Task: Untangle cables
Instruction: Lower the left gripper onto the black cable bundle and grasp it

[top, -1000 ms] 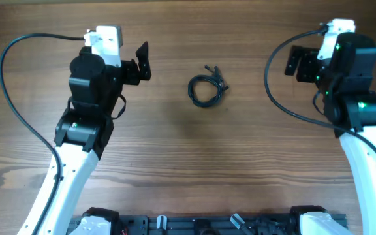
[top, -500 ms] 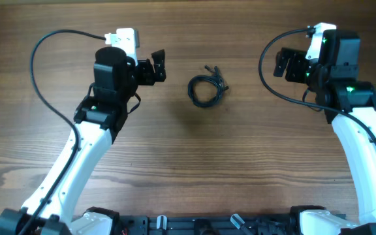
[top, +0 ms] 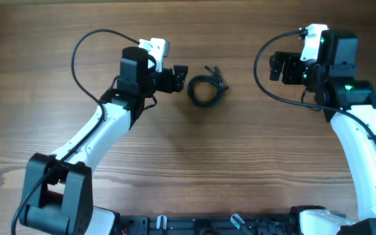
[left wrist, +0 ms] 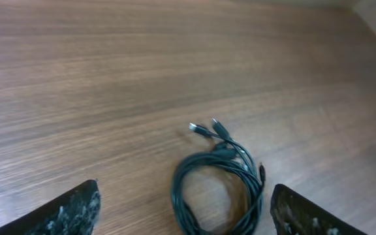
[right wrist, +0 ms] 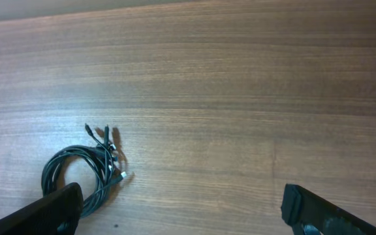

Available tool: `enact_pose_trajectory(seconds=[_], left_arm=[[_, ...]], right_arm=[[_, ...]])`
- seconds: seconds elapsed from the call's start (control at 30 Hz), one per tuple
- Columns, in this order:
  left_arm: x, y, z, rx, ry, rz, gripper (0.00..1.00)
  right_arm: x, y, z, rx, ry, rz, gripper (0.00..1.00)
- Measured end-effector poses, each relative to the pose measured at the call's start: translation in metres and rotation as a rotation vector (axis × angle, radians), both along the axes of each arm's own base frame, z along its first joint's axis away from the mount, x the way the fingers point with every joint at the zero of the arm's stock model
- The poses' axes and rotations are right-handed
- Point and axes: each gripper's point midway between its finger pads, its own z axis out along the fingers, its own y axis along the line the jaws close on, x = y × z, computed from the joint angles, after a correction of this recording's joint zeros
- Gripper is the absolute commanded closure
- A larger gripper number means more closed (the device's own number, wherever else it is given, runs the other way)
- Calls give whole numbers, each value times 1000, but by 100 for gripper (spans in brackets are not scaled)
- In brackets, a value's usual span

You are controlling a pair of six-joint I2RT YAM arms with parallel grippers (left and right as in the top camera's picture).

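Your cables (left wrist: 222, 150) lie as a small, tight coil on the desk (top: 188, 170), a little above the centre of the overhead frame, with the plug tips (left wrist: 204, 129) sticking out at the coil's upper right. The left gripper (top: 179, 78) sits just beside the coil's left edge, its fingers spread wide apart and holding nothing. In the left wrist view the coil lies low in the frame, between the two fingers. The right gripper (top: 278, 65) is well apart, in the upper right of the overhead frame, also spread open and empty. The step in hand looks like the first grasp, so bring the left gripper down squarely over the near side of the loop and close on the bundled strands, not on the plug ends. Close gently, since thin wires can slip out or spring open. Pin or lift only one side, so the right gripper can come in from the right and take the free plug tips. Pull the ends apart slowly, because a quick tug is likely to tighten any knot.
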Motion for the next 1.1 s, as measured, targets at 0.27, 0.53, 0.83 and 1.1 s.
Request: enact_pose_trajectory(seconds=[0.27,0.53,0.83,1.1], left_arm=[[-8,-31,-52,30,83,-86,28],[-7,-32,-71,56,95,-105,37],[-14,-29,-103,91,165,-116,38],[-9,-33,-101,84,129,-136,43]], right_arm=[[3,9,1,30,-9,46,0],[3,22,5,62,-29,123,0],[3,23,6,62,-34,129,0],[3,27,8,81,-40,148,0]])
